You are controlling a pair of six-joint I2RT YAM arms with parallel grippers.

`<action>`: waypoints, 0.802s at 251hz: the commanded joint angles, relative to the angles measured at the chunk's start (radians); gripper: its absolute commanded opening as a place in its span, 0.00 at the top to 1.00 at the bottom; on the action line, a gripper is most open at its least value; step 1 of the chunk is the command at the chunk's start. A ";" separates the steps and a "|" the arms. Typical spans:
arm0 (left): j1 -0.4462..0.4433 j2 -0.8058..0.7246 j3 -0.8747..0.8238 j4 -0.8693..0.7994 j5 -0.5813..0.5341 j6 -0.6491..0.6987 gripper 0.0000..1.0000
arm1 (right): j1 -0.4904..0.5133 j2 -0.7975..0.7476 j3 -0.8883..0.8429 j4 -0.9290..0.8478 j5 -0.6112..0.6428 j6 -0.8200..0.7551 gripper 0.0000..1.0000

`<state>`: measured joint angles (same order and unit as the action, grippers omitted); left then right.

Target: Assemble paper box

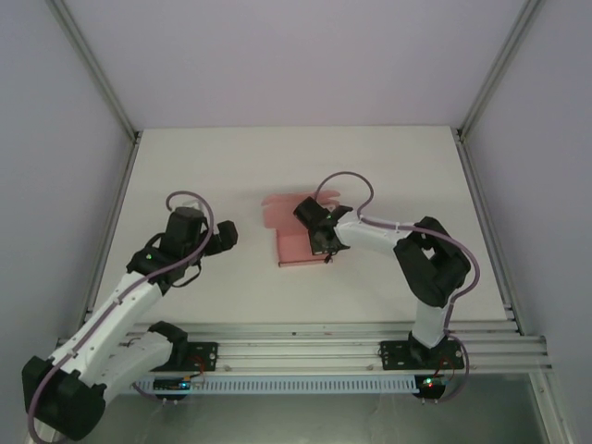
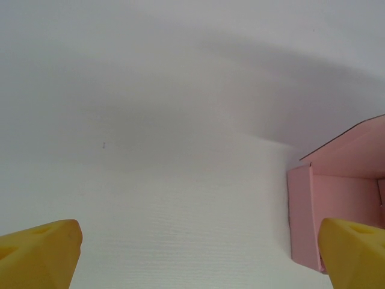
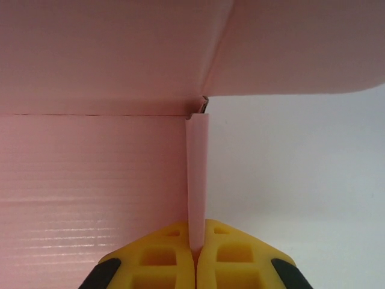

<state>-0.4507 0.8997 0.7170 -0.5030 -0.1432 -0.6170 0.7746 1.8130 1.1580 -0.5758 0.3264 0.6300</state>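
The left gripper (image 1: 225, 237) hangs over the white table (image 1: 185, 176) with its jaws spread wide and nothing between them. In the left wrist view its yellow fingertips (image 2: 42, 253) sit at the two bottom corners, far apart, with bare table (image 2: 180, 198) across most of the gap. The paper box (image 2: 337, 198) lies ahead of this gripper (image 2: 198, 241) and off to its right, near the right-hand fingertip; from overhead the two are apart.

The pale pink paper box (image 1: 292, 246) rests on the table between the two grippers, partly folded: one panel lies flat, and more card stands up at its far side.

The right gripper (image 1: 324, 248) is down at the box's right edge, its jaws pressed together and pinching a thin side flap (image 3: 197, 174). In the right wrist view that flap stands upright, seen edge-on, rising straight out from between the yellow fingers (image 3: 159, 259) of the gripper (image 3: 197, 244). To the gripper's left lies the box's broad panel (image 3: 90, 174), with a fold line across it and a wall beyond. To its right is bare table (image 3: 301, 180), and a rounded pink flap (image 3: 289, 48) overhangs ahead.
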 commanded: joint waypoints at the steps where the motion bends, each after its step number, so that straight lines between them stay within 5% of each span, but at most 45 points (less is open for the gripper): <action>1: 0.006 0.033 0.015 0.066 0.073 0.035 0.00 | 0.025 -0.027 -0.028 -0.053 0.053 0.158 1.00; 54: 0.003 0.093 0.003 0.173 0.229 0.145 0.00 | 0.032 -0.066 -0.055 -0.034 0.047 0.136 0.88; 86: 0.000 0.127 0.032 0.184 0.274 0.209 0.00 | 0.040 -0.125 -0.063 0.016 0.048 0.081 0.59; 119: -0.002 0.191 0.078 0.196 0.335 0.310 0.00 | 0.028 -0.228 -0.086 0.060 0.033 0.025 0.40; 140: -0.002 0.247 0.128 0.184 0.357 0.359 0.00 | 0.001 -0.311 -0.108 0.115 -0.016 -0.123 0.20; 164: -0.002 0.318 0.206 0.154 0.375 0.431 0.00 | -0.063 -0.393 -0.127 0.195 -0.159 -0.335 0.02; 201: -0.001 0.430 0.323 0.097 0.410 0.570 0.00 | -0.178 -0.425 -0.089 0.213 -0.440 -0.641 0.01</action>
<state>-0.4515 1.2663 0.9367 -0.3500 0.2150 -0.2028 0.6712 1.4048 1.0454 -0.4026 0.1421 0.3183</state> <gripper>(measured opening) 0.994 0.985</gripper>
